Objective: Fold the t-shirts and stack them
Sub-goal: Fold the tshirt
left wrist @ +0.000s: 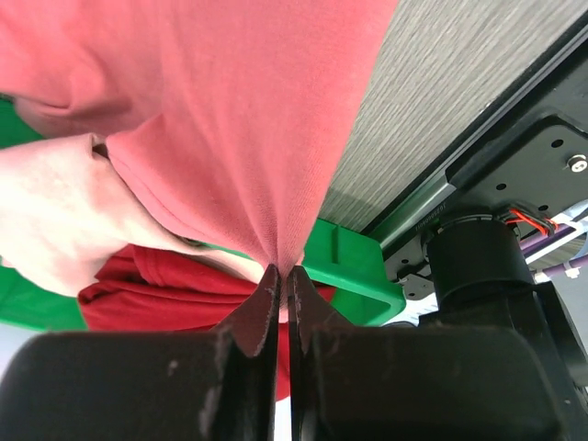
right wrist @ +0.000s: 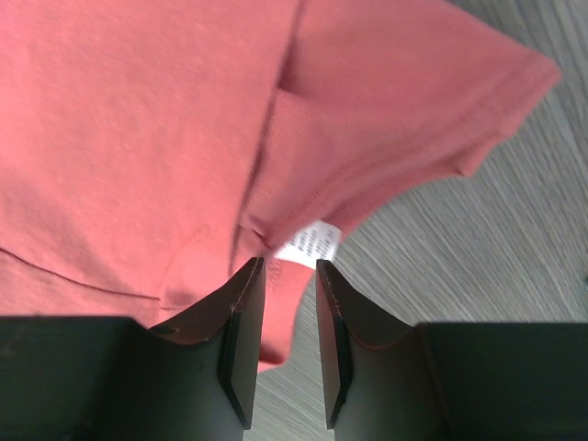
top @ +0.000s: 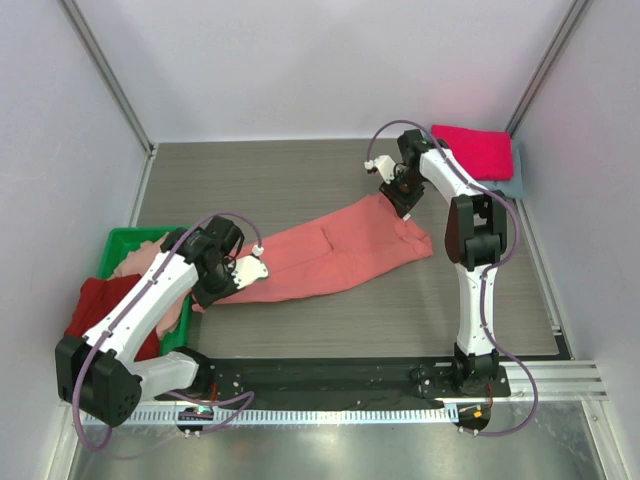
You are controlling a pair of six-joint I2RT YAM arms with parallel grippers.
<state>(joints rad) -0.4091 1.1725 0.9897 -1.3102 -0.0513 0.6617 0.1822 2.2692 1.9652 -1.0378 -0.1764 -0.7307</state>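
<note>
Across mid-table: salmon-coral soft cloth t-shirt (top: 330,255) lay stretched out long, held only by the left gripper.
Left gripper (left wrist: 283,276): clamped tight on one shirt end, near the green plastic bin (top: 125,245).
Right gripper (right wrist: 289,276): narrow gap, no cloth pinched in it, close to the white neck label (right wrist: 308,242).
Left arm: low, elbow bent, wrist turned in toward the shirt.
Right arm: stretched far out, wrist angled down.
Stack: folded magenta cloth t-shirt (top: 475,150) sat in the far right corner.

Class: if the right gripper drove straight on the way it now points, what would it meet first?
The salmon t-shirt: its cloth, by the white label, lies right ahead of the jaws of the right gripper.
</note>
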